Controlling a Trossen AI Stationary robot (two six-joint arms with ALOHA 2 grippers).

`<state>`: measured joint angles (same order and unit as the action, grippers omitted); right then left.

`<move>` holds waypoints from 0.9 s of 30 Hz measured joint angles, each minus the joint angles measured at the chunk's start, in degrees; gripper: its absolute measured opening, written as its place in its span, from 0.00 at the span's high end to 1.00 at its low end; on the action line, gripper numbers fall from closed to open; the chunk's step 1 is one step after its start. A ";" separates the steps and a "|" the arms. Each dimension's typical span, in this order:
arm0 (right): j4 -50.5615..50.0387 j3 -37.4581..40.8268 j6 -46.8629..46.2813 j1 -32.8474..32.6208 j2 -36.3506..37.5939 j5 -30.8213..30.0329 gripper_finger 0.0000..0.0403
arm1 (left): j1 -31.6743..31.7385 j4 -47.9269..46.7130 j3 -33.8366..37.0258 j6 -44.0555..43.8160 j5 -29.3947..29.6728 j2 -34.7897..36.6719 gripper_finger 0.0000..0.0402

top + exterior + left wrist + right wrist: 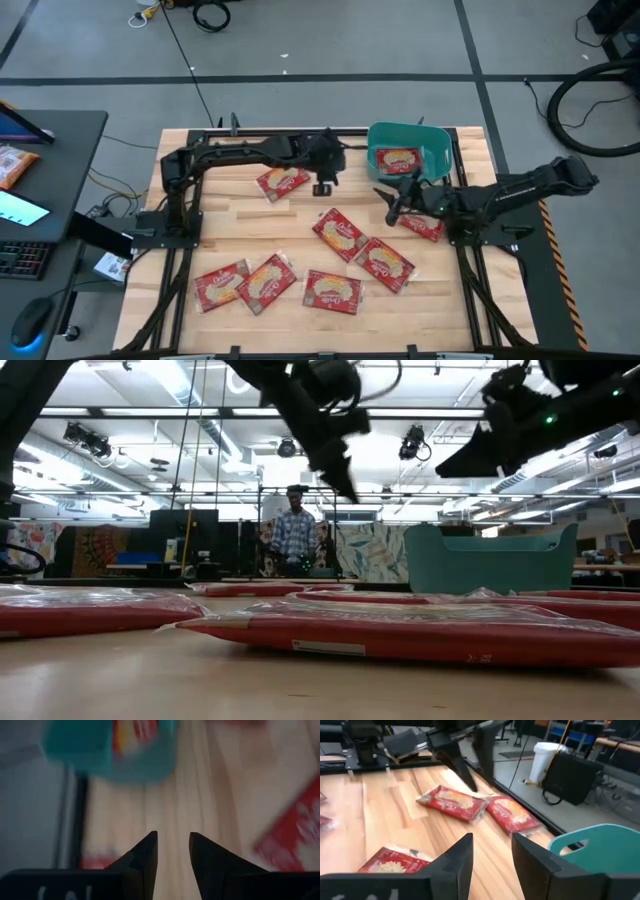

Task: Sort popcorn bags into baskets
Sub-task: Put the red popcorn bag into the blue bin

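The teal basket stands at the table's far right with one red popcorn bag lying in it. Several more popcorn bags lie flat on the wooden table, two at the far middle, others in the middle and near the front. My left gripper hovers above the table between the far bags and the basket, open and empty. My right gripper hovers just in front of the basket, open and empty, near a bag.
A dark desk with a keyboard, a mouse and an orange packet stands left of the table. A person stands in the room beyond the far edge. Bare wood shows between the far bags and the basket.
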<state>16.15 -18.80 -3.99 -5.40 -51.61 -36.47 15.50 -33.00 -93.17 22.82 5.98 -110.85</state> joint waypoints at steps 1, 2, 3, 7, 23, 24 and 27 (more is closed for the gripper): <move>-0.03 0.00 0.00 0.69 -0.27 1.11 0.65 | 0.07 -2.63 0.00 -1.79 0.08 0.00 0.71; -0.22 0.00 0.07 1.41 -0.36 1.85 0.65 | 0.12 -5.53 0.00 -3.37 0.02 0.00 0.71; -0.02 0.00 0.28 2.04 -0.47 2.63 0.65 | 0.14 -8.26 0.02 -4.84 0.18 0.00 0.71; -0.16 0.00 1.36 3.96 -0.58 4.88 0.65 | 0.03 -14.70 0.37 -8.44 3.13 0.01 0.71; -0.38 -0.03 4.15 8.85 -0.53 8.31 0.65 | -0.71 -7.53 17.68 -16.87 18.85 -0.04 0.71; -0.38 -0.03 4.15 9.30 -0.53 8.89 0.65 | -0.81 -7.43 17.89 -18.15 19.85 -0.04 0.71; -0.12 -0.03 4.18 10.54 -0.53 10.46 0.65 | -0.68 -7.35 18.82 -20.79 19.17 -0.04 0.70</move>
<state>16.02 -18.83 0.19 5.14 -52.14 -26.01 14.82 -40.35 -74.35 2.03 25.15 -110.89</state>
